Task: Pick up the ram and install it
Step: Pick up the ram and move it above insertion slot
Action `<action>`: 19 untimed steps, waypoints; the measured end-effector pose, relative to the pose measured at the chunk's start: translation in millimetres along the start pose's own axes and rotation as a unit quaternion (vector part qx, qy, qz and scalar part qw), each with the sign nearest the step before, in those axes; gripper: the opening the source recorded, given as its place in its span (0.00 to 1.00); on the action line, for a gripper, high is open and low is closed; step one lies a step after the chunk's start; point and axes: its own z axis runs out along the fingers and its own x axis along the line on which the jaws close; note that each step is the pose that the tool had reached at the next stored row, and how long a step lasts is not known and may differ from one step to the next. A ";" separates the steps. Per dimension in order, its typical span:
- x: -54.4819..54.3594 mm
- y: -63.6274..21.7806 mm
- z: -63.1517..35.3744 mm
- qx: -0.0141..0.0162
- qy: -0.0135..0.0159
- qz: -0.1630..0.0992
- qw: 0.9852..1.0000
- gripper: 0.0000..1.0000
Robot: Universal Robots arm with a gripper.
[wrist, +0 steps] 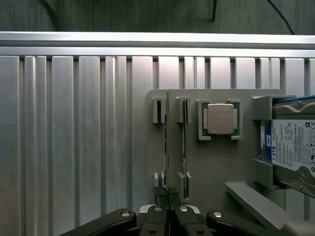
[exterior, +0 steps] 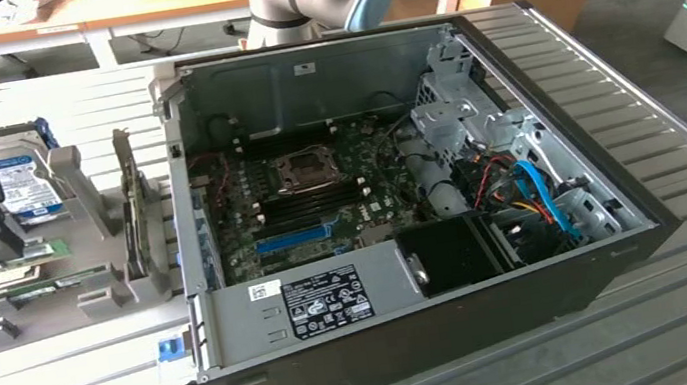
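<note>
Ram: held on edge in the gripper just above a grey holder on the slatted metal counter, well apart from the open computer case. A second stick sits in the slots just beside it.

Gripper: around the middle of the ram. The jaws are drawn together with the thin green board between them and look clamped on it. The stick is already lifted out of its slots.

Handling, as judged:
- Light, stiff and thin, so it should not sag from an end grip.
- Fragile: it has small chips on its faces and a contact edge underneath.
- Best held across the two flat faces near the top edge, squarely, so it cannot twist.
- The bare board is smooth, so a skewed pinch could let it pivot.

Writing:
- Hard drive, at the holder's far side: blue-and-white label, "1.0TB" readable, the rest too fine to read.
- Processor chip, in its own pocket: no legible marking.
- Ram label: edge-on, unreadable.
- Case: white sticker on the inner metal panel, print too small.
- Inside the case: one blue slot on the board.
</note>
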 end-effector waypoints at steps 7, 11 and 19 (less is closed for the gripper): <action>-0.5 -0.1 -15.8 0.000 0.000 0.000 1.000 0.12; -0.9 -0.2 -26.3 0.000 0.000 0.000 1.000 0.12; -1.5 -0.2 -47.3 0.000 0.000 0.000 1.000 0.12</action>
